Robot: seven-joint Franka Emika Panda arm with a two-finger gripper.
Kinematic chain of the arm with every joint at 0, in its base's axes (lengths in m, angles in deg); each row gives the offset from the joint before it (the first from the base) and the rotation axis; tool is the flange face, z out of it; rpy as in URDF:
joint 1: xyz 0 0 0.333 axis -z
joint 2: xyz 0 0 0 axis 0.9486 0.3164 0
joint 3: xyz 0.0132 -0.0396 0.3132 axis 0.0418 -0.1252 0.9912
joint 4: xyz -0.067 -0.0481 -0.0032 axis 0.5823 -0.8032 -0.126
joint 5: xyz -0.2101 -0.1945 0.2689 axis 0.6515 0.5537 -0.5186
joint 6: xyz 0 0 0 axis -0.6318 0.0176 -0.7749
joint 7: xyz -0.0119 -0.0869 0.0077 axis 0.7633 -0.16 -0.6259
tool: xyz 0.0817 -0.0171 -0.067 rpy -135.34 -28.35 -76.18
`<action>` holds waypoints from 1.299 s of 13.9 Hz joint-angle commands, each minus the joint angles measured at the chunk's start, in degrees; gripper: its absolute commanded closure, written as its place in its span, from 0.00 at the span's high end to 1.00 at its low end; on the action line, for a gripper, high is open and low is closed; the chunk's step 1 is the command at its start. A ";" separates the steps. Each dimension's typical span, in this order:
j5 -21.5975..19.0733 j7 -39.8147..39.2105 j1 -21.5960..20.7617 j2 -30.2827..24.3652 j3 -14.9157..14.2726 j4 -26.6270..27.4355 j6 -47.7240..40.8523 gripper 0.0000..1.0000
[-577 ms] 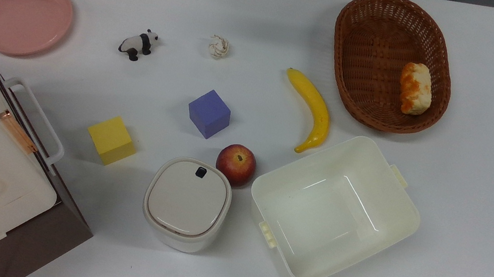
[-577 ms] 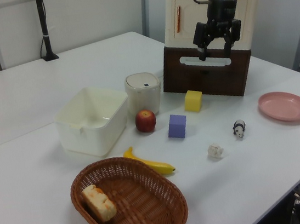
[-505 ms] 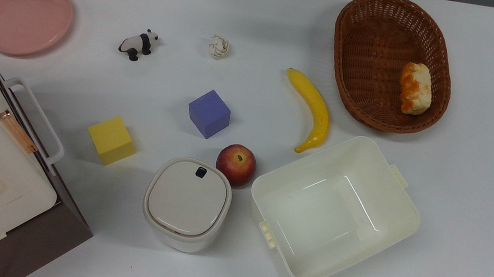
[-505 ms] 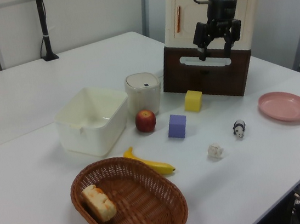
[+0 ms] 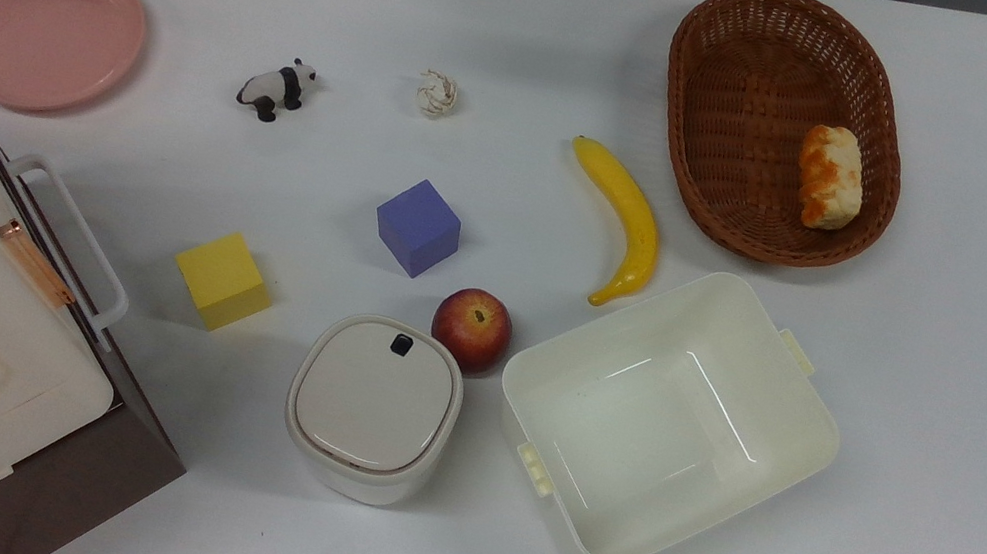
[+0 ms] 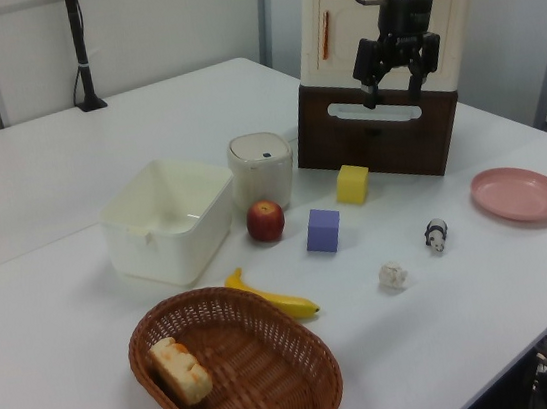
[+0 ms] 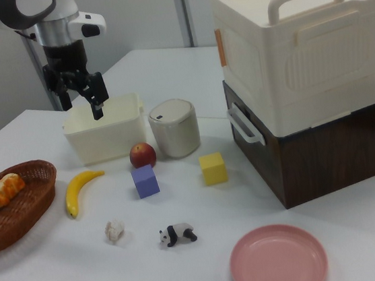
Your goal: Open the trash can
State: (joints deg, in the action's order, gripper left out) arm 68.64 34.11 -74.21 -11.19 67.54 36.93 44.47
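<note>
So basically nothing on the counter [image 5: 539,21] has changed over the last half second or so: the trash can [image 5: 374,406] sits exactly where it was, at about 6 o'clock in the top view, lid flat and shut, the little dark button [image 5: 402,343] at the lid's 12 o'clock edge, untouched. The apple [image 5: 471,329] is just beside it at roughly 2 o'clock, the cream tub [image 5: 667,417] at 3 o'clock, the yellow cube [image 5: 223,279] off toward 10 o'clock. I can't spot any difference in the claw [image 6: 396,76] either, which looks like it's stayed put in the left view; it's high in the air with its 2 fingers apart and nothing between them, hanging in front of the big cream-and-brown box [image 6: 392,68]. In the right view the claw [image 7: 82,95] hovers above the tub's far edge, at about 10 o'clock from the bin and well apart from it. My read: the task hasn't really started, we're at the very beginning of the approach. Next it probably has to swing over the lid and come down on that button, which is a small target, so lining up matters or it'll just push on the lid.
</note>
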 commanded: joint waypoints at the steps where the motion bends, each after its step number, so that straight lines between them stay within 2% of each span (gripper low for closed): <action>1: 0.27 -0.51 -0.95 -0.09 -0.70 -0.15 0.49 1.00; 8: 0.89 -0.69 -1.39 -0.09 0.09 1.17 0.58 1.00; 18: 0.45 -0.69 -0.95 0.79 -0.17 0.29 -1.53 1.00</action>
State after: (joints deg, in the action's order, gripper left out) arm 68.64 34.07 -74.75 -9.99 67.73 37.24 44.31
